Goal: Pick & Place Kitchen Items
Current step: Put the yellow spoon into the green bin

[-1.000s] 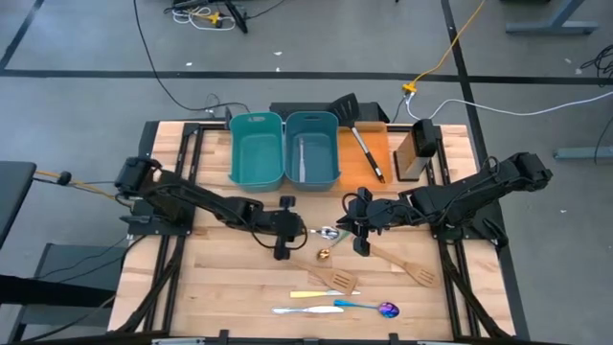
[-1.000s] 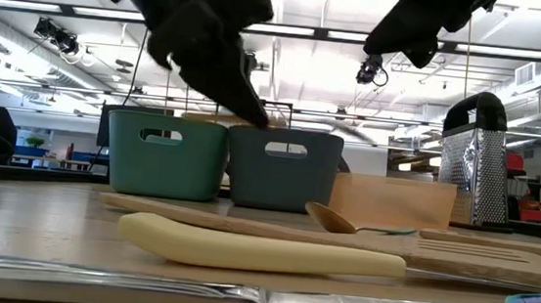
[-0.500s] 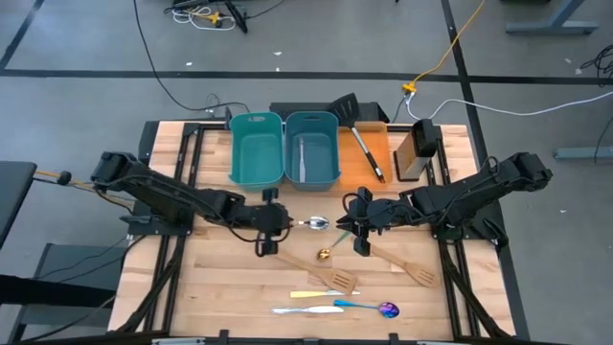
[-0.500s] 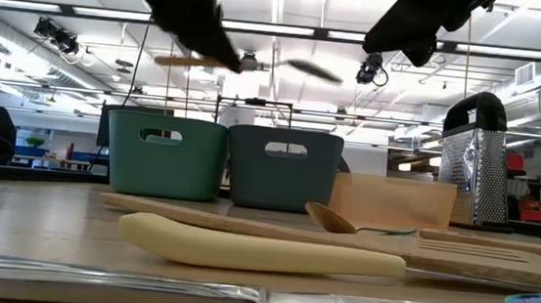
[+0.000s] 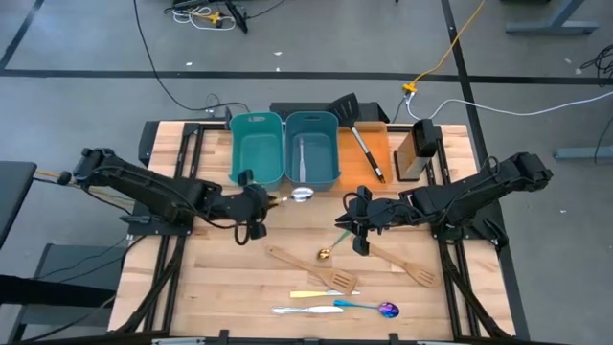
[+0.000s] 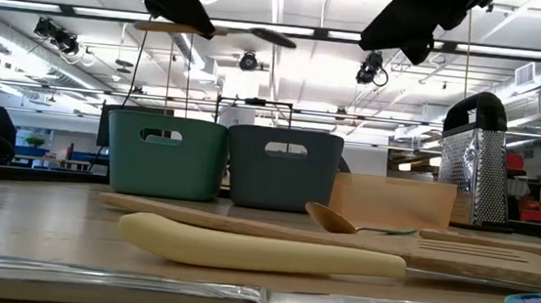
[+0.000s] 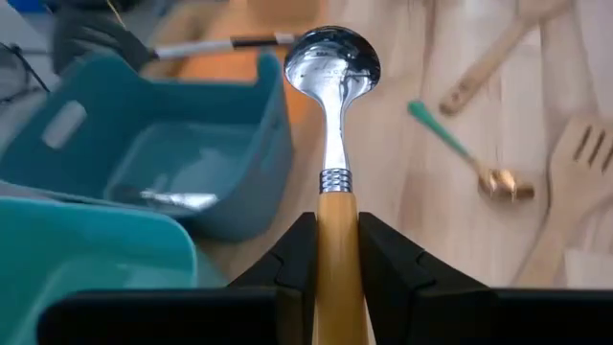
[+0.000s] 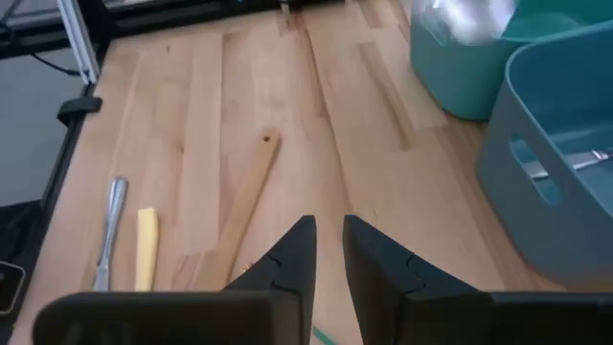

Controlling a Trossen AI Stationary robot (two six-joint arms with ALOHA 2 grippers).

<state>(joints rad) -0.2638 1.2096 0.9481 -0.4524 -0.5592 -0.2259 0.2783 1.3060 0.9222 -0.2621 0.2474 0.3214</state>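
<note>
My left gripper (image 5: pixel 261 203) is shut on a spoon with a wooden handle and a silver bowl (image 5: pixel 303 195). It holds the spoon in the air just in front of the right teal bin (image 5: pixel 313 147); the spoon shows level in the low view (image 6: pixel 274 38). My right gripper (image 5: pixel 356 228) hangs above mid-table, empty, with a narrow gap between its fingers (image 8: pixel 329 240). A gold spoon with a teal handle (image 5: pixel 329 247), two wooden spatulas (image 5: pixel 311 270) (image 5: pixel 402 264), a cream-handled knife (image 5: pixel 321 294), a silver piece (image 5: pixel 297 310) and a blue-handled purple spoon (image 5: pixel 369 307) lie flat on the table. My left gripper pinches the spoon's wooden handle (image 7: pixel 335 225) between its two fingers, just behind the silver collar. The fingers come slanting down from the table's left and lie along the handle. The spoon is lifted clear and level, its bowl (image 7: pixel 332 59) pointing away from the gripper toward the bin.
The left teal bin (image 5: pixel 257 149) stands beside the right one, which holds a silver utensil (image 5: pixel 301 158). An orange tray (image 5: pixel 375 144) at the back carries a black slotted spatula (image 5: pixel 356 129). A box grater (image 5: pixel 417 149) stands at the back right.
My left gripper has gone up and toward the table's left and far edge, toward the teal bins. It has carried the wooden-handled spoon with it: the spoon was low by the gold spoon and is now lifted clear, level, near the right bin.
</note>
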